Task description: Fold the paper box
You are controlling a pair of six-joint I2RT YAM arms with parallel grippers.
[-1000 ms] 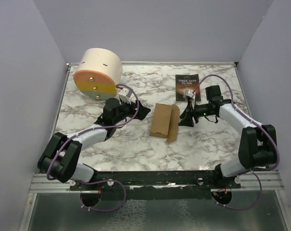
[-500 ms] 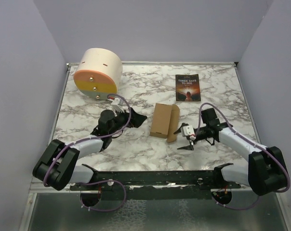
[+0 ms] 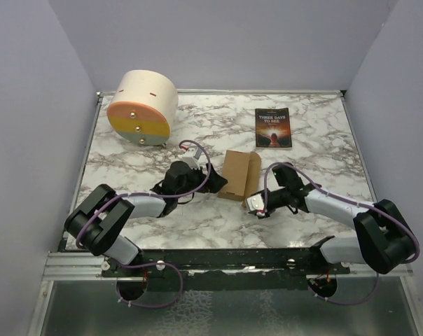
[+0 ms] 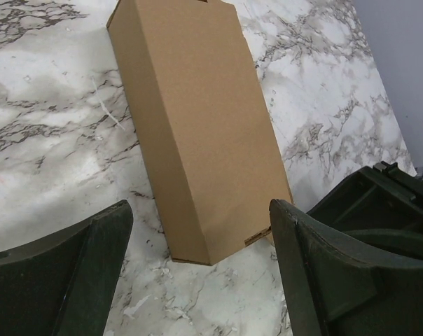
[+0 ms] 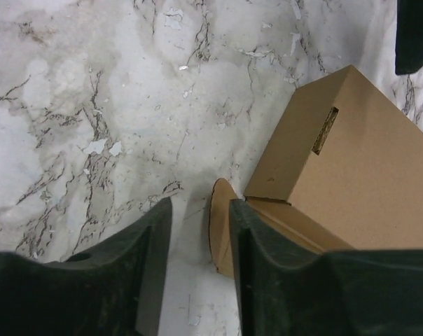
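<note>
My right claw [image 5: 197, 210] sits nearest, jaws narrowly parted and grasping nothing. The paper box [image 5: 351, 161] lies at its 1 o'clock, with a rounded flap [image 5: 220, 224] reaching into the gap beside one finger. My left claw [image 4: 197, 210] is spread wide and released, the box dead ahead at 12 o'clock on the marble table [image 3: 127, 154]. Beyond the box, a book [image 3: 273, 127] lies at 1 o'clock.

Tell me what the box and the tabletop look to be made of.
The paper box: plain brown cardboard, matte, with crisp creases and a raw cut edge at its slot. The tabletop: smooth white surface with grey veins, marble-like; real stone or a printed laminate cannot be told.
</note>
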